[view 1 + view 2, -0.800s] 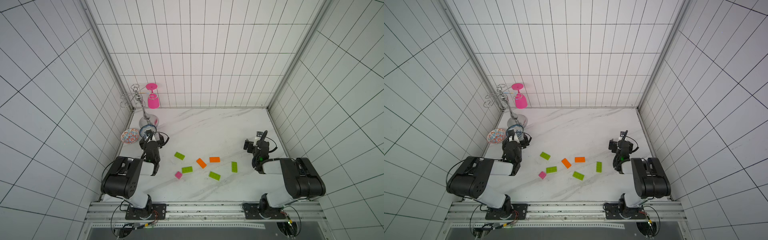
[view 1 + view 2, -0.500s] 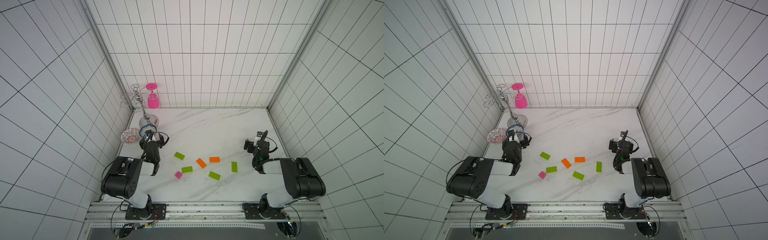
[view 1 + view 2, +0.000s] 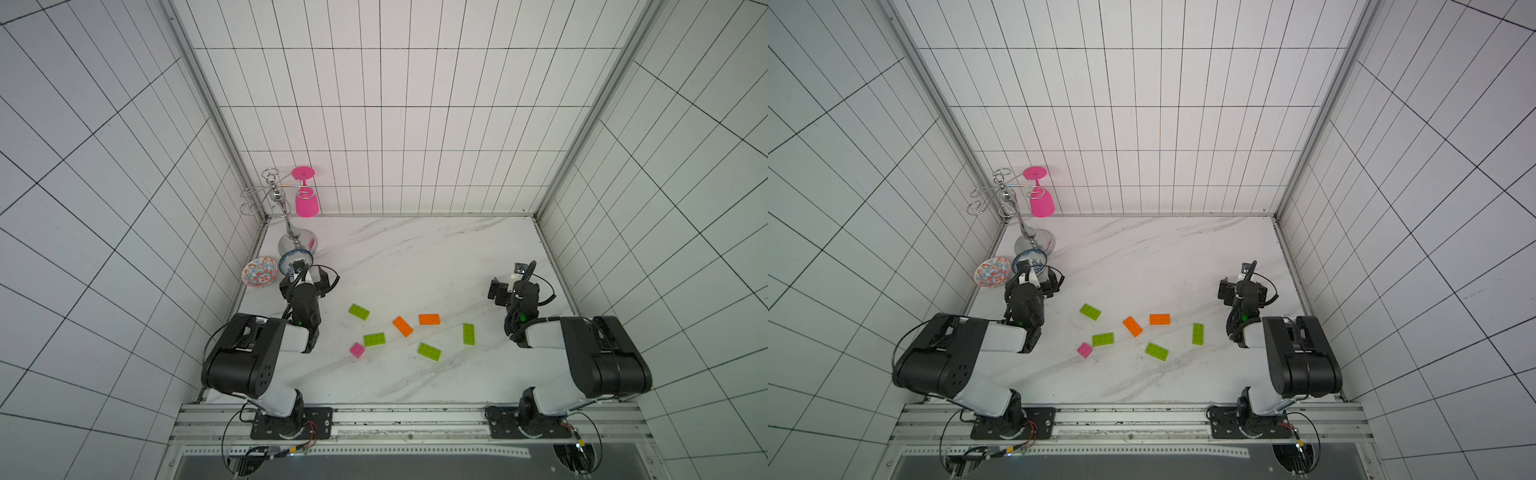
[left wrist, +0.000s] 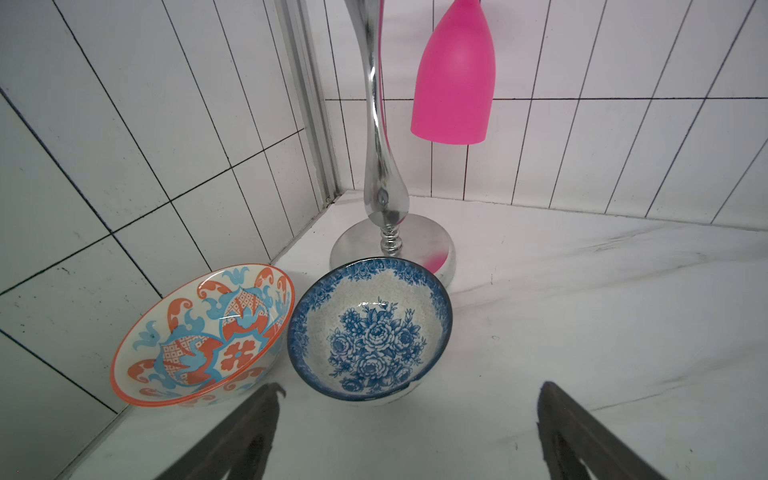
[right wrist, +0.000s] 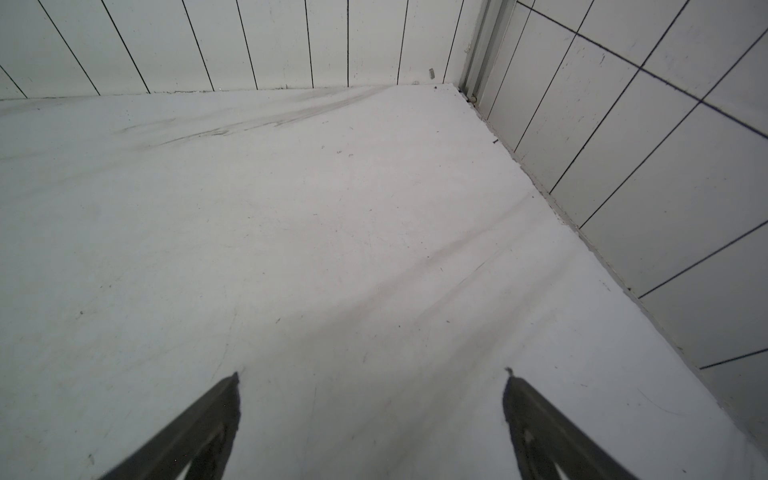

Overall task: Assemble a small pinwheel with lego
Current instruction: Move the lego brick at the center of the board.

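Merely scattered lego [image 3: 402, 326], any print indiscernible.

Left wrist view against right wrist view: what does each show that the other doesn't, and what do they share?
Only the left wrist view: an orange-and-blue bowl beside a blue floral bowl, the chrome stand behind them, and the pink goblet hanging mouth down. Only the right wrist view: the far right corner of the table, with its metal corner post. Both: the white marble table, tiled walls, a pair of open jaws, and none of the lego bricks.
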Robot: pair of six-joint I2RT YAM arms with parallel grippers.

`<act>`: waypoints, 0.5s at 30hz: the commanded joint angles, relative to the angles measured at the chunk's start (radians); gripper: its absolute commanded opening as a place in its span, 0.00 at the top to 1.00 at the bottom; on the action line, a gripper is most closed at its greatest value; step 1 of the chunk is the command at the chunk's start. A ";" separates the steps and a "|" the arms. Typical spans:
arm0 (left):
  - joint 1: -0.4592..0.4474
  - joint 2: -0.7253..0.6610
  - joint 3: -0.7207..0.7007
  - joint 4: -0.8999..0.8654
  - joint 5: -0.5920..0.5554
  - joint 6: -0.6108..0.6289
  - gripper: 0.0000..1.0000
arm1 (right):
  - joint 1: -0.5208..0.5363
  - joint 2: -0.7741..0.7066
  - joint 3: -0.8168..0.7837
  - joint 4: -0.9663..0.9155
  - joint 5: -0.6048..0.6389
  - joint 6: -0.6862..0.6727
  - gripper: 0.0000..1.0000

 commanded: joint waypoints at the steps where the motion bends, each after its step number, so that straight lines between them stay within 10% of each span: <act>1: -0.066 -0.095 -0.056 0.116 -0.063 0.109 0.02 | 0.018 -0.109 0.057 -0.097 0.034 -0.018 0.01; 8: -0.309 -0.365 0.062 -0.288 -0.429 0.103 0.03 | 0.046 -0.355 0.108 -0.275 -0.075 0.096 0.01; 15: -0.425 -0.470 0.250 -0.811 -0.417 -0.257 0.03 | 0.129 -0.425 0.199 -0.411 -0.231 0.309 0.01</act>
